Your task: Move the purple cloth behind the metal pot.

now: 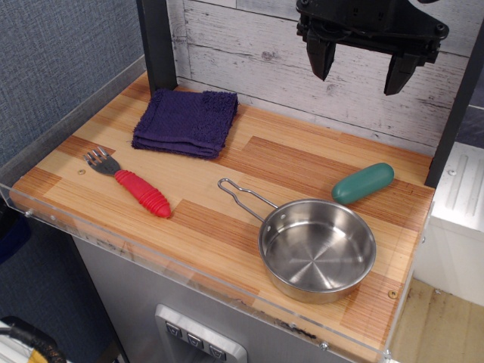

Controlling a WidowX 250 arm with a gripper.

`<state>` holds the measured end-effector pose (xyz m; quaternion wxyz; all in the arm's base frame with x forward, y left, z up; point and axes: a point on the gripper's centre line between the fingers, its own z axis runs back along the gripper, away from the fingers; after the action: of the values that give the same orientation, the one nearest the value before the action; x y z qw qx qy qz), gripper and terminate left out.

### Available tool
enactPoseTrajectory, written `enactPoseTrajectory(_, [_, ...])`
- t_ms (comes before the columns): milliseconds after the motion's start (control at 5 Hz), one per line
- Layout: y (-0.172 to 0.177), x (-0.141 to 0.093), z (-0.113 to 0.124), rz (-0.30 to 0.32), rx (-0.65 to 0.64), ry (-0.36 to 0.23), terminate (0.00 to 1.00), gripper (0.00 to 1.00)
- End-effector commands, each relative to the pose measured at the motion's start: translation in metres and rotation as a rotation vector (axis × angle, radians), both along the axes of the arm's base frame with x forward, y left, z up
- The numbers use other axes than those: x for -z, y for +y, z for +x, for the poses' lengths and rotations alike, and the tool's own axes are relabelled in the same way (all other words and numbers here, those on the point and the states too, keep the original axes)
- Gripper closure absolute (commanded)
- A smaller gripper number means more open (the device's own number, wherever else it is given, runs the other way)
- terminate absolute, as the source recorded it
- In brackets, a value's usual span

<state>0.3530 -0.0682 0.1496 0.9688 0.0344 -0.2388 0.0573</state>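
The purple cloth point(185, 121) lies folded and flat at the back left of the wooden table top, close to the back wall. The metal pot point(318, 249) stands near the front right, empty, with its wire loop handle point(243, 193) pointing left and back. My gripper point(361, 66) hangs high above the back right of the table, open and empty, its two black fingers spread wide. It is well apart from both the cloth and the pot.
A fork with a red handle point(130, 183) lies at the front left. A green oblong object point(364, 182) lies behind the pot at the right. A dark post point(157, 41) stands at the back left corner. A clear rim point(113, 242) edges the table front.
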Motion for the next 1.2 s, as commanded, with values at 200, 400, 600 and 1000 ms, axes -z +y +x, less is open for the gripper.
enactPoseTrajectory(200, [0.031, -0.002, 0.01, 0.003, -0.078, -0.002, 0.0, 0.0])
enactPoseTrajectory(400, [0.061, -0.004, 0.02, 0.012, -0.144, -0.014, 0.0, 0.0])
enactPoseTrajectory(600, [0.103, -0.004, 0.026, 0.023, -0.245, -0.021, 0.0, 0.0])
enactPoseTrajectory(1000, [0.171, 0.012, 0.019, 0.018, -0.452, 0.054, 0.0, 0.0])
